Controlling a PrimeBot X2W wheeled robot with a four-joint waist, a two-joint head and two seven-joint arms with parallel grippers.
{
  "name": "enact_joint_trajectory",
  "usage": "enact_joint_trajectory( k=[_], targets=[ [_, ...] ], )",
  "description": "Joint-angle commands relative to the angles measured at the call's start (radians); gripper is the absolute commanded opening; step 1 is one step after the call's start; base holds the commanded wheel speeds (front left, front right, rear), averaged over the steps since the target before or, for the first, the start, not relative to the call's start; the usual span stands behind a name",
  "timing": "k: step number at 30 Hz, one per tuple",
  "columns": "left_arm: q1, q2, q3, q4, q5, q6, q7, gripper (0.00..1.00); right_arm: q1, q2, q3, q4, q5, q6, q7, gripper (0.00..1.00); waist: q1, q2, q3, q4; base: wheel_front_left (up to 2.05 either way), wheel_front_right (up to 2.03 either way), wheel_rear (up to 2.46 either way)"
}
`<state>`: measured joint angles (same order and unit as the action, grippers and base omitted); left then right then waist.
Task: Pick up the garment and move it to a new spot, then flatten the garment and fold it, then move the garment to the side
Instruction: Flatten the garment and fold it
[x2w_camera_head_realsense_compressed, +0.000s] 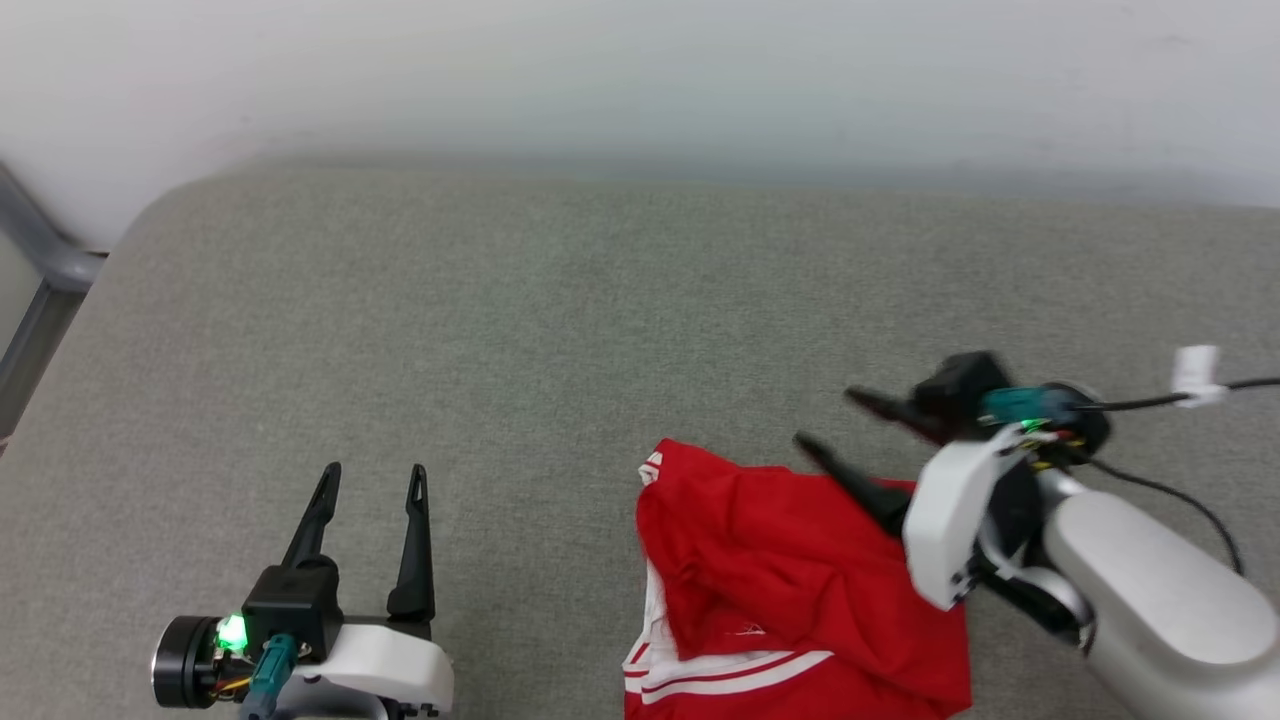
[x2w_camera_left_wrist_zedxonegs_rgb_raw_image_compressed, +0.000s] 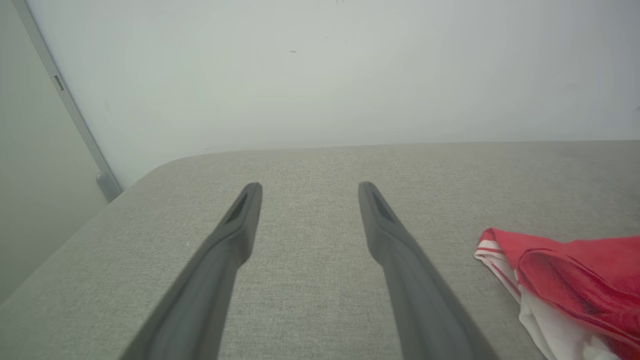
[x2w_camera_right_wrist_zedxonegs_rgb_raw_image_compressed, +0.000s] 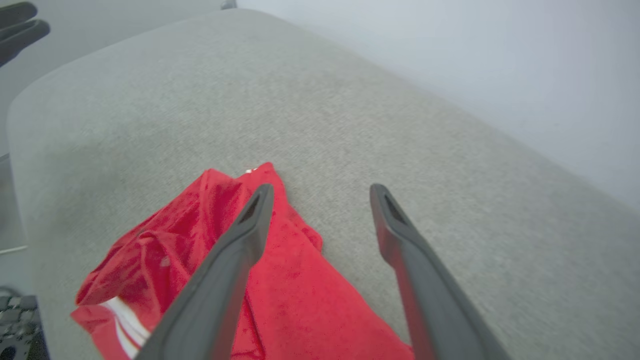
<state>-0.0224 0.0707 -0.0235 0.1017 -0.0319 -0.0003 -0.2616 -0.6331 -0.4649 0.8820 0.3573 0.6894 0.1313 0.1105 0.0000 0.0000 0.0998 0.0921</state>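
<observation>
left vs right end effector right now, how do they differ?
Left end effector points up the head view; right end effector points toward that view's left. Left end effector is over bare grey fabric surface; right end effector sits at the edge of the crumpled red jersey shirt with white striped trim. Both are open, holding nothing.

One crumpled red jersey garment (x2w_camera_head_realsense_compressed: 790, 570) with white striped trim, at five o'clock. One grey fabric-covered surface (x2w_camera_head_realsense_compressed: 560, 330). Two grippers with two long dark fingers each: left gripper (x2w_camera_head_realsense_compressed: 375, 470) at seven o'clock, right gripper (x2w_camera_head_realsense_compressed: 825, 415) at four o'clock.
</observation>
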Motion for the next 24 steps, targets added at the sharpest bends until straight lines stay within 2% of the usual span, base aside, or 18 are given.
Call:
enact_joint_trajectory(
  k=[1,9,16,19,24],
  targets=[
    [0.011,0.003,0.005,-0.003,0.0,-0.001,-0.005,1.0,0.017,-0.004,-0.031,-0.004,-0.016,-0.001,-0.03,1.0,0.0,0.0,-0.018,-0.017,0.0,0.0,0.0],
    [0.048,0.005,0.014,0.003,0.007,-0.005,-0.005,1.0,0.196,0.042,-0.39,-0.012,-0.235,-0.001,-0.245,1.0,0.0,0.0,-0.066,-0.06,0.0,0.0,0.0],
    [0.074,0.002,0.015,-0.01,0.007,0.0,-0.005,1.0,0.382,0.161,-0.707,-0.102,-0.438,-0.001,-0.341,1.0,0.0,0.0,-0.095,-0.085,0.0,0.0,0.0],
    [0.081,0.001,0.013,-0.022,0.006,0.001,-0.005,1.0,0.465,0.225,-0.808,-0.157,-0.486,-0.001,-0.357,1.0,0.0,0.0,-0.102,-0.089,0.0,0.0,0.0],
    [0.096,0.0,0.015,-0.035,0.005,0.007,-0.005,1.0,0.575,0.312,-0.904,-0.242,-0.529,-0.001,-0.368,1.0,0.0,0.0,-0.111,-0.092,0.0,0.0,0.0]
  ],
)
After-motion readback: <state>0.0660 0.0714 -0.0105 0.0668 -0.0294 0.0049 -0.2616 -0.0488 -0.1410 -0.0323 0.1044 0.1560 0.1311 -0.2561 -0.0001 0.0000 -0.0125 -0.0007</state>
